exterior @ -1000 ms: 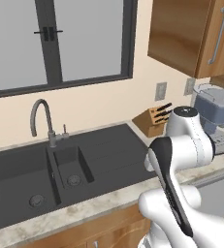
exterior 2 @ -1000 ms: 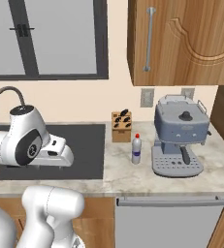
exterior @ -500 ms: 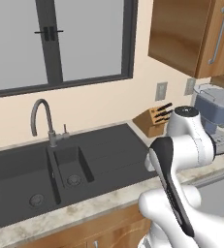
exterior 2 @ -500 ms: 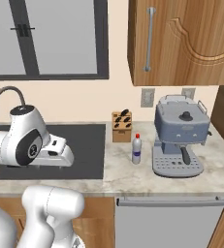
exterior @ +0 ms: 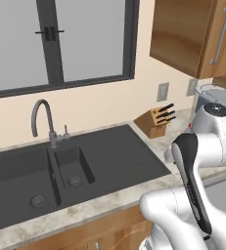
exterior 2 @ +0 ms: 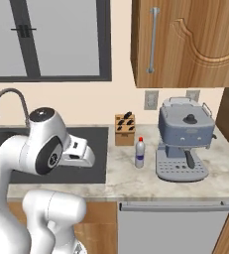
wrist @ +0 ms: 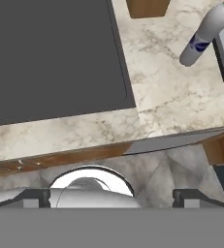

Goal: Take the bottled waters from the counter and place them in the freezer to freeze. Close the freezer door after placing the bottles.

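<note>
Red-capped bottle upright mid-counter, beside coffee machine (reachable); gripper above front edge, fingers wide, empty.

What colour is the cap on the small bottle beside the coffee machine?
Red, on the small white plastic bottle; clearest in the right base view.

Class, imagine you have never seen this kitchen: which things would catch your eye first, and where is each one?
The big white robot arm fills the foreground before the dark sink in the beige marbled counter. On that counter a small white red-capped bottle stands between the wooden knife block and the grey-blue coffee machine.
</note>
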Robot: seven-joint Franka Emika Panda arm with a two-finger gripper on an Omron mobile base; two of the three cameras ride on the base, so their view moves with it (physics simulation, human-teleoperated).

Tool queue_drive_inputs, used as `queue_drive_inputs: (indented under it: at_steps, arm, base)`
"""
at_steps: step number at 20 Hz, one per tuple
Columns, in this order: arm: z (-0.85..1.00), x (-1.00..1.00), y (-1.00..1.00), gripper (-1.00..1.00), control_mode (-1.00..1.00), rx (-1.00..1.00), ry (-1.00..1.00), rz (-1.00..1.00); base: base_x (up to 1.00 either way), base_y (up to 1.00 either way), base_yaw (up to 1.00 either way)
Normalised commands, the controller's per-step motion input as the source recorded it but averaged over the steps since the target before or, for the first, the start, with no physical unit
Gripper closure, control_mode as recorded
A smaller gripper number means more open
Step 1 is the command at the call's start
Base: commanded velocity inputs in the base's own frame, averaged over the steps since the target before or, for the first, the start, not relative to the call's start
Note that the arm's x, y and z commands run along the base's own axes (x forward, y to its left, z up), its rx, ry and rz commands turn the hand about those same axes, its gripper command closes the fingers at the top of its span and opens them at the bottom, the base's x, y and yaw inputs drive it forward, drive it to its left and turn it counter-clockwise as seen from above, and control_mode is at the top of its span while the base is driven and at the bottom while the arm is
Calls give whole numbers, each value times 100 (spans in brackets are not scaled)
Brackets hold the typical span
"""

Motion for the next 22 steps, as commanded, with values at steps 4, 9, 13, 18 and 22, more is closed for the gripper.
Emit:
queue_drive_inputs:
  at_steps: [4, 9, 13, 18, 22]
  arm:
    - [-11, 8, -51, -100, -100, 2, -20, -7]
    - [-26, 11, -78, -100, -100, 5, -33, -9]
    - [-42, 3, -87, -100, -100, 4, -56, 0]
    - [-61, 2, -61, -100, -100, 0, -41, 7]
    - [-44, 18, -13, -100, -100, -1, -41, 16]
  base:
    - [0, 0, 0]
    - [0, 0, 0]
    - [0, 0, 0]
    - [0, 0, 0]
    - [0, 0, 0]
